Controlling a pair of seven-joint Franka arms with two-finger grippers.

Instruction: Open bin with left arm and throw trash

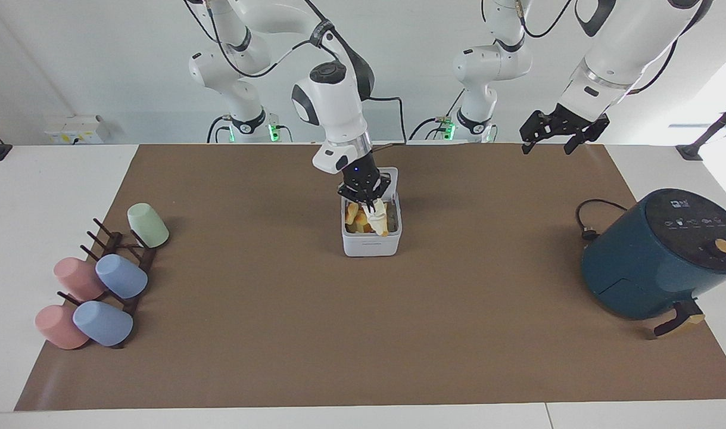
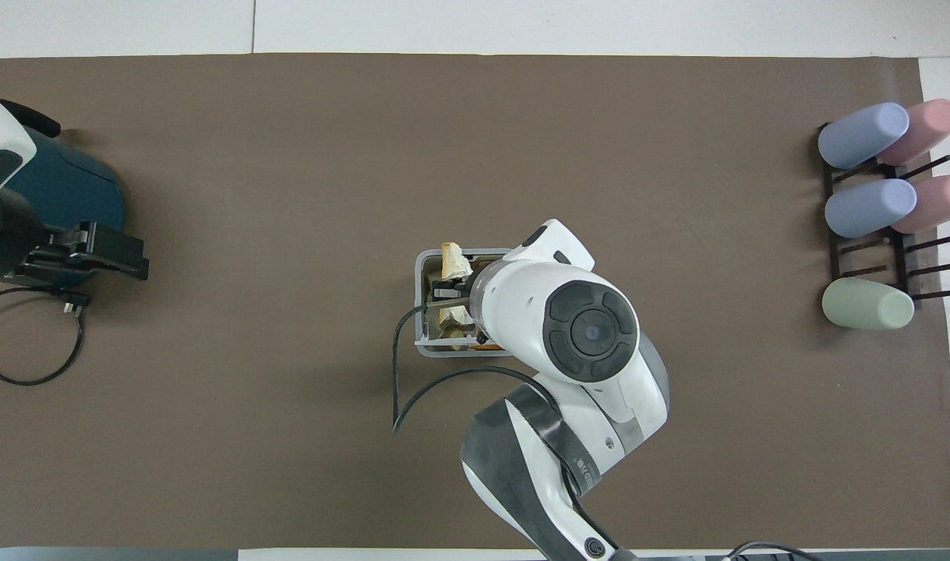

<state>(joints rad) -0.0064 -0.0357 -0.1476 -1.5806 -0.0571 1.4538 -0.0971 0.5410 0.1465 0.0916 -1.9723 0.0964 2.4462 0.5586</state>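
Note:
The white bin (image 1: 371,244) stands mid-mat with its lid (image 1: 389,180) swung up on the robots' side. Inside it lie yellowish trash (image 1: 354,218) and a pale cream wedge (image 1: 379,223). My right gripper (image 1: 369,204), with a blue light on it, dips into the bin's mouth, shut on a small white scrap of trash. In the overhead view the right gripper (image 2: 446,293) covers much of the bin (image 2: 422,312), and the wedge (image 2: 453,260) pokes out. My left gripper (image 1: 556,136) hangs open and empty, high over the mat's edge by the robots at the left arm's end, and shows again in the overhead view (image 2: 114,258).
A big teal air fryer (image 1: 660,256) sits at the left arm's end, its black cable (image 1: 589,217) looped on the mat beside it. A dark rack with several pastel cups (image 1: 109,274) lies at the right arm's end.

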